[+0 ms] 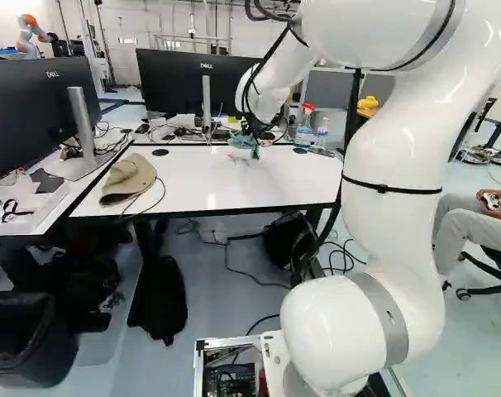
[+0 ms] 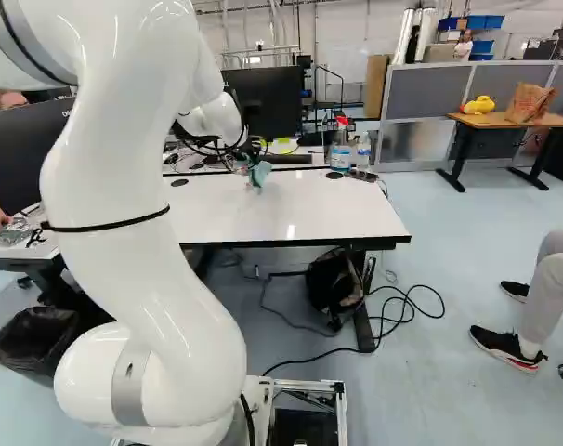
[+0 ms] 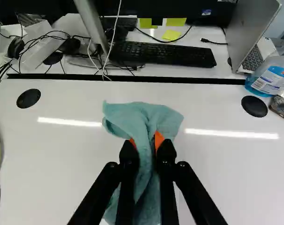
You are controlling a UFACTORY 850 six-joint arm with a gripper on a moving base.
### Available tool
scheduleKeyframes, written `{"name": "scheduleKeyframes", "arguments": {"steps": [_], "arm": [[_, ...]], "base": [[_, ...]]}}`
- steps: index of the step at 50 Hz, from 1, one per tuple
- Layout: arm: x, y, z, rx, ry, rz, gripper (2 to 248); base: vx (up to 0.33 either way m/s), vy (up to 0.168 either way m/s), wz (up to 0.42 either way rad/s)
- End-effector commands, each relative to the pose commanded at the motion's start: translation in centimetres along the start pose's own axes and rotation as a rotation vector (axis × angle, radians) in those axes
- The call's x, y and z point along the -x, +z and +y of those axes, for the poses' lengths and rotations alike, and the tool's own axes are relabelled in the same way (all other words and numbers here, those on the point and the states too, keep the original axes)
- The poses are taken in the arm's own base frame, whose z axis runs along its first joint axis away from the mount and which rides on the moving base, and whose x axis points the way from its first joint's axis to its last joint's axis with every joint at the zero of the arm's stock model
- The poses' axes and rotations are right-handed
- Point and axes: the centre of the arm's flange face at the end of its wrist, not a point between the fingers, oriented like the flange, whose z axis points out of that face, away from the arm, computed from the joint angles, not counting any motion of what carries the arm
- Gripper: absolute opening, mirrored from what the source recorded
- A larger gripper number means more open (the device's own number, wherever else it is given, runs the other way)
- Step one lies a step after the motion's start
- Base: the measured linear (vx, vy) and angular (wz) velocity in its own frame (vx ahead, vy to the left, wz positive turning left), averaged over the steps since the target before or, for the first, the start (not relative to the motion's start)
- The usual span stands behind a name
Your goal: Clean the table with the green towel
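In the left base view my gripper [image 1: 252,131] is over the far part of the white table [image 1: 209,186], with the green towel [image 1: 245,143] hanging from it. The wrist view shows the gripper [image 3: 146,143] shut on the towel [image 3: 144,119], its orange pads pinching the bunched cloth from both sides. One end of the towel spreads out ahead of the fingers, the other drapes beneath them. Small reddish marks [image 1: 239,159] show on the tabletop beside the towel in the left base view. Whether the towel touches the table I cannot tell.
A tan cap [image 1: 128,179] lies at the table's left. Spray bottle [image 1: 305,126] and water bottle [image 1: 322,133] stand at its far right corner. Monitors [image 1: 188,81] and a keyboard [image 3: 163,54] are beyond. Another robot [image 1: 29,35] stands far off. A person sits to the right.
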Motion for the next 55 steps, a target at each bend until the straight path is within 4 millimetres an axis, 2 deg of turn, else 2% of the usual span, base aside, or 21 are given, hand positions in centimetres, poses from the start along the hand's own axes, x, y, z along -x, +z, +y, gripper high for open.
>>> {"name": "scheduleKeyframes", "arguments": {"steps": [14, 55], "arm": [[0.2, 0.4, 0.1, 0.001, 0.001, -0.008, 55], [3.1, 4.8, 0.1, 0.001, 0.001, -0.088, 55]], "base": [[0.000, 0.000, 0.000], [0.000, 0.000, 0.000]]}}
